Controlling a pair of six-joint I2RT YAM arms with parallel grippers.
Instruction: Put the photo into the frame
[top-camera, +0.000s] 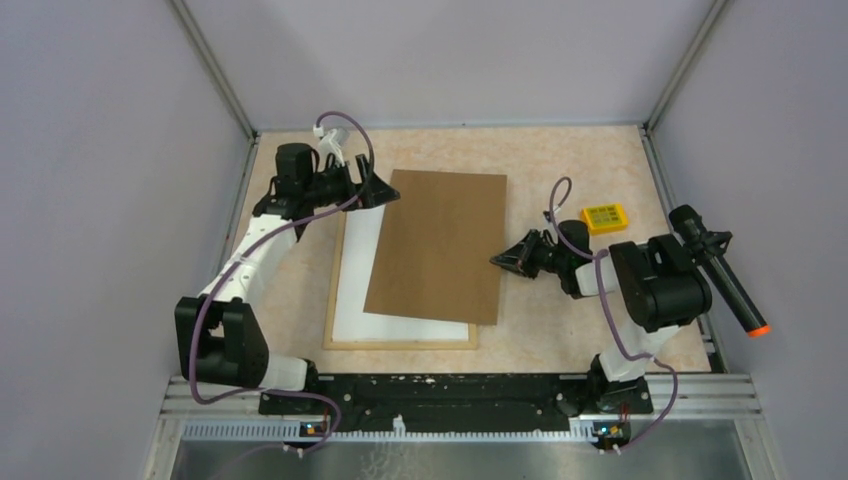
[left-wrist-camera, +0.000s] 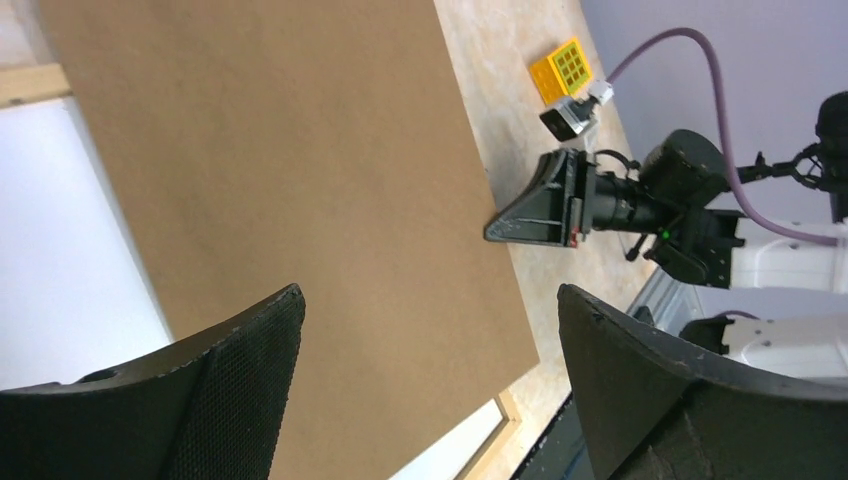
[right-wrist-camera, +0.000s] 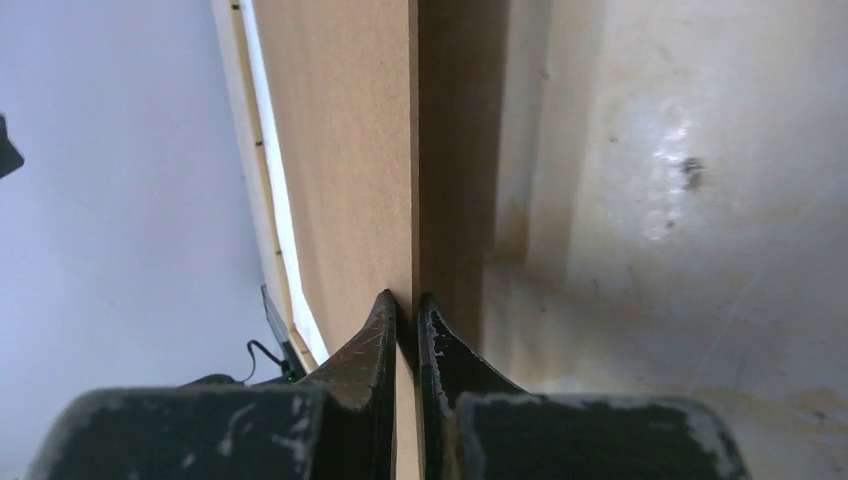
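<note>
A thin rectangular frame (top-camera: 400, 343) of light natural wood lay flat on the beige speckled tabletop (top-camera: 560, 160). A plain white sheet (top-camera: 360, 270) showed inside it along its left and near sides. A flat rectangular brown board (top-camera: 440, 245) lay skewed over the rest of the frame, overhanging its far and right sides. The photo appeared in no view; whether it sat under the board or face down in the frame could not be told. The left gripper (top-camera: 385, 190) hovered by the frame's far edge, at the board's far left corner, with its fingers (left-wrist-camera: 250, 360) spread wide and holding nothing. The right gripper (right-wrist-camera: 407, 300), just off the frame's right side, had its fingers (right-wrist-camera: 375, 330) pressed onto the board's right edge, pinching it. A small yellow block (top-camera: 606, 217) sat well beyond the frame's right side. The board looked thin, stiff and light, so one edge pinch would probably lift or slide it without sagging. The photo, being a print, would likely be floppy, slick and easily creased, so it would best be taken by an edge or corner and supported from two sides.
</note>
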